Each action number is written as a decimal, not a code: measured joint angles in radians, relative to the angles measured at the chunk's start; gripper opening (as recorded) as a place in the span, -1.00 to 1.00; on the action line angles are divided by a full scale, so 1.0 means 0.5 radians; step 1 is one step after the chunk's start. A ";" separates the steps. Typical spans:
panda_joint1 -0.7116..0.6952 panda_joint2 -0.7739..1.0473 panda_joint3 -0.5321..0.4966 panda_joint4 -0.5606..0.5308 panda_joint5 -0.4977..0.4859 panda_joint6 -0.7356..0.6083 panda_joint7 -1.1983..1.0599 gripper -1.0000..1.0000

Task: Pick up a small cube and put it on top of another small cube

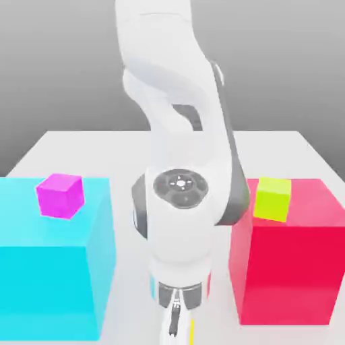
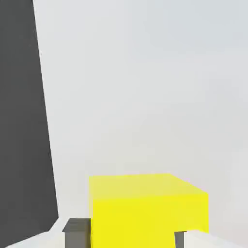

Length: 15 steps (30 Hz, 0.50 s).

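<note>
A small bright yellow cube (image 2: 147, 208) sits on the pale table between my two dark fingers (image 2: 77, 233), which press against its opposite sides. In the exterior view my gripper (image 1: 176, 322) reaches down to the table at the near edge, between the two big blocks, and a thin strip of the yellow cube (image 1: 193, 331) peeks out beside it. The gripper is shut on this cube. A small magenta cube (image 1: 60, 195) rests on top of the big cyan block. A small lime cube (image 1: 272, 199) rests on top of the big red block.
The big cyan block (image 1: 47, 283) stands at the exterior view's left and the big red block (image 1: 290, 276) at its right, with the arm between them. The white table (image 1: 87, 145) extends behind them. A dark area (image 2: 22, 121) lies past the table's edge.
</note>
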<state>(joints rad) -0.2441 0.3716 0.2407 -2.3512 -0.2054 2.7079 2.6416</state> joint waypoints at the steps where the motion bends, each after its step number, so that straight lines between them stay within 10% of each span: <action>1: -0.009 -0.070 0.023 -0.008 0.025 -0.061 -0.035 -1.00; 15: 0.202 -1.005 0.207 0.012 0.430 -0.975 -0.828 -1.00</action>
<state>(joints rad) -0.1431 -0.1308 0.3443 -2.3451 0.0098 2.2204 2.2275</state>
